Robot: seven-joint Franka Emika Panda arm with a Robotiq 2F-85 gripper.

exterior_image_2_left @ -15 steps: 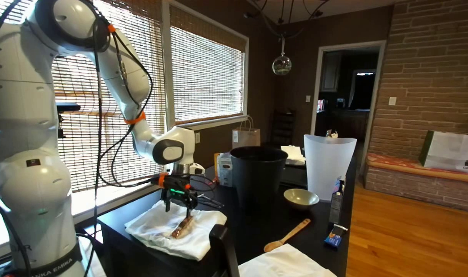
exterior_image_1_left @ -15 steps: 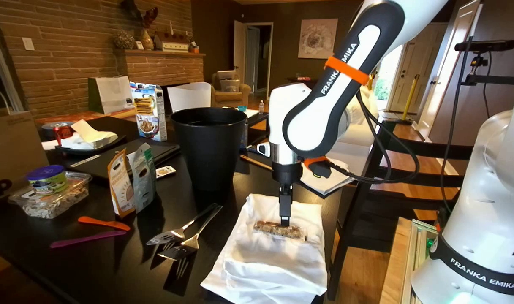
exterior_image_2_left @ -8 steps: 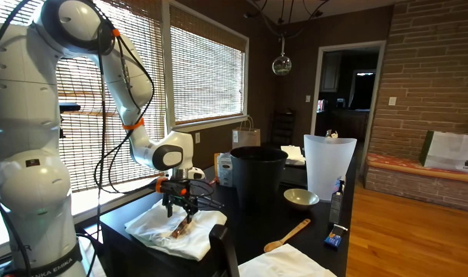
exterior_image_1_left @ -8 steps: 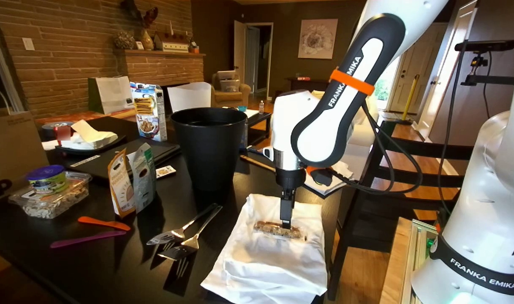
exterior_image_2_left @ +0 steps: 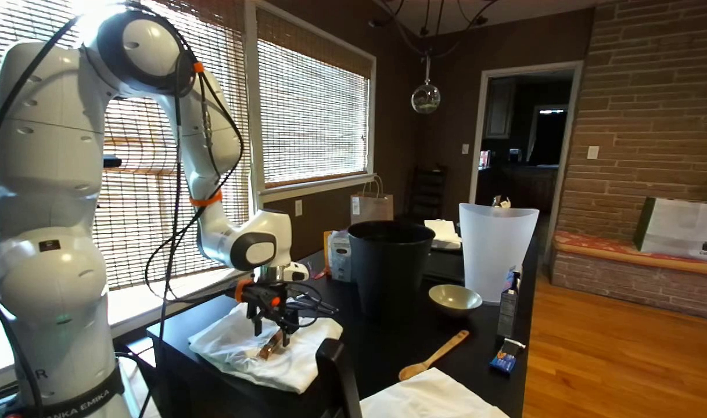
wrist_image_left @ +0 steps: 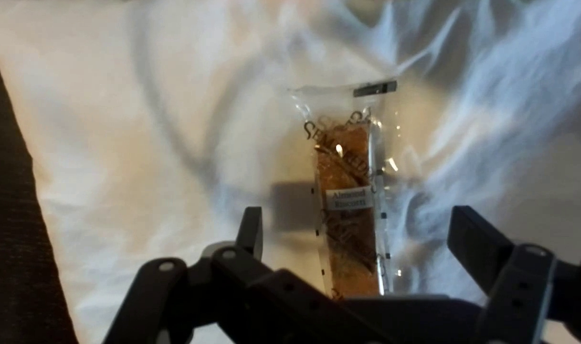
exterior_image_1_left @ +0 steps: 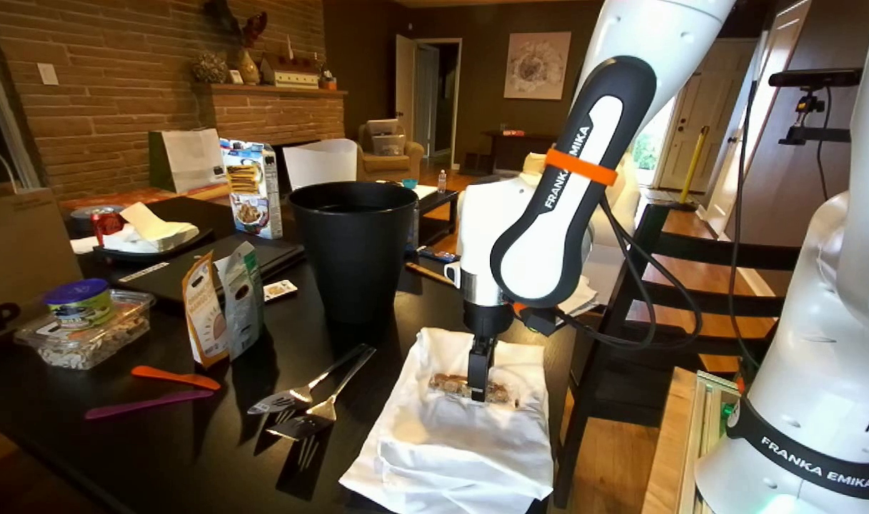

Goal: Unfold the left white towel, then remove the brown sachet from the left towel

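Holding its fingers well apart at 9 and 3 o'clock in the wrist view, the gripper straddles the brown sachet and grips nothing. Whether either tip touches cloth, I cannot tell. The sachet lies on the white towel, its clear end flap toward 12 o'clock, its 6 o'clock end hidden by the gripper. The label reads Almond Biscotti, so I expect something light, stiff and brittle inside slick, loose film. The best hold looks to be across the narrow width at the label, pads square to the long sides; the flap would probably crumple and slip. A hard squeeze could crack the contents, and a low one could gather soft cloth too. The towel lies rumpled with the sachet bare on top, so unfolding looks done and the pinch seems next. Past the towel's 9 o'clock edge runs dark table. In an exterior view, a black bin stands at the towel's 11 o'clock and silver serving utensils lie near 9.
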